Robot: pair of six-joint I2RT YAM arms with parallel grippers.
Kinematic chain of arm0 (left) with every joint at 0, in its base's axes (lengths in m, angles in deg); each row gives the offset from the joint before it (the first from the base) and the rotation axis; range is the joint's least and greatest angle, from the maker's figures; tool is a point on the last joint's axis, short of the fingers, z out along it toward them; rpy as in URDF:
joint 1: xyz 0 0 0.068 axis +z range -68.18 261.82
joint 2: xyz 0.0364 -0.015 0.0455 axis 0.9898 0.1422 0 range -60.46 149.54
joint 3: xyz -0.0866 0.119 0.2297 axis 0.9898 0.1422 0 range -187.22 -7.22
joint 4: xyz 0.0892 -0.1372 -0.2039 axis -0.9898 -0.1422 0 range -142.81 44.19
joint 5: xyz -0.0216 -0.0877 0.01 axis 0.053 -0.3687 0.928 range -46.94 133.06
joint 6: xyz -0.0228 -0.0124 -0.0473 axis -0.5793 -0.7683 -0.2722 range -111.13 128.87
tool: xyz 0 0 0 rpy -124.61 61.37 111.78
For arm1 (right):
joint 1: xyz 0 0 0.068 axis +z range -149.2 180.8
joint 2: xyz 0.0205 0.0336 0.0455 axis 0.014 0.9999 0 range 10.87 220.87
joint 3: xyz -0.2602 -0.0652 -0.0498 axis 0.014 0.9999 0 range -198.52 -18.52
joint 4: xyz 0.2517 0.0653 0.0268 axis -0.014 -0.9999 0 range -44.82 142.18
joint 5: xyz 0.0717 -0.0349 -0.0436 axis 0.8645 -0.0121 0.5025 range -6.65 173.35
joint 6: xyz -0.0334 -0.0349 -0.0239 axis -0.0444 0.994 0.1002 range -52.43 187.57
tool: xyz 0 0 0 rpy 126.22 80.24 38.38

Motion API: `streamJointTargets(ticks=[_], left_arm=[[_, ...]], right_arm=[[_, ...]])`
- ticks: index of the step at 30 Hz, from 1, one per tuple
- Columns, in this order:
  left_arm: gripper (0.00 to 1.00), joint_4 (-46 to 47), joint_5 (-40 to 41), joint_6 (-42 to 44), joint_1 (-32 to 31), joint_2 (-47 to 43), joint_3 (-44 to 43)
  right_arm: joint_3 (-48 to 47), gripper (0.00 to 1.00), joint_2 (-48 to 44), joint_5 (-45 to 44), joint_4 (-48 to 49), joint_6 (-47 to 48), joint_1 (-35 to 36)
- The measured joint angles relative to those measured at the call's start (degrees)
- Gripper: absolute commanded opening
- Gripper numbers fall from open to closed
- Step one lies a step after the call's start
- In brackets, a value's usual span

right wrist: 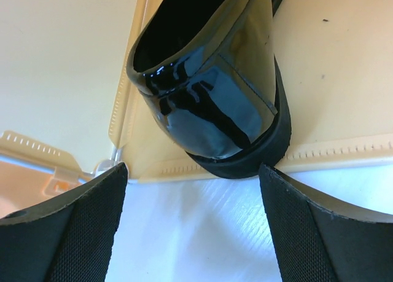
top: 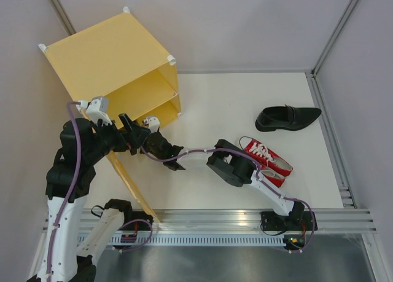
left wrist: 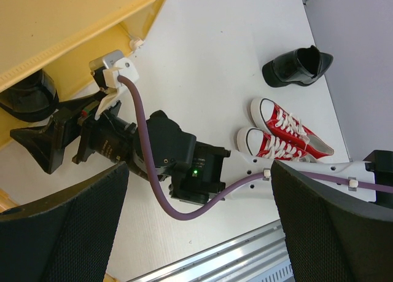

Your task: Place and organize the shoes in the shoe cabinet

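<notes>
Cataloguing what is lying in front of me, item by item.

Right gripper (right wrist: 191, 196): I am holding its jaws wide apart, gripping nothing, at the mouth of the shoe cabinet (top: 110, 54).

Black patent loafer (right wrist: 209, 91): it is resting on the floor panel of the cabinet's lower compartment. Its heel is facing my right wrist, just beyond the fingertips and apart from them.

Door panel (top: 132, 184): it is standing open beside my left arm.

Left gripper (left wrist: 199, 171): I am keeping it spread wide and empty, hovering above my right arm (left wrist: 166, 147).

Second loafer (top: 287, 118): it is lying on the white table (top: 215, 104) to the right, well apart from the cabinet.

Red sneakers (top: 267, 162): the pair is lying side by side on the table, partly under my right arm's elbow.
</notes>
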Motion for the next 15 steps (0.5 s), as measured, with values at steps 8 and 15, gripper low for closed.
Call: streamJointTargets(ticks=[8,15], left_arm=[[1.00,0.00,0.02,0.02,0.00,-0.02,0.00],[1.00,-0.07,0.55,0.02,0.00,-0.07,0.00]], right_arm=[[4.33,0.94,-2.64,0.20,0.15,0.17,-0.42],[16.37,0.96,-13.88,-0.98,-0.42,1.01,-2.12]])
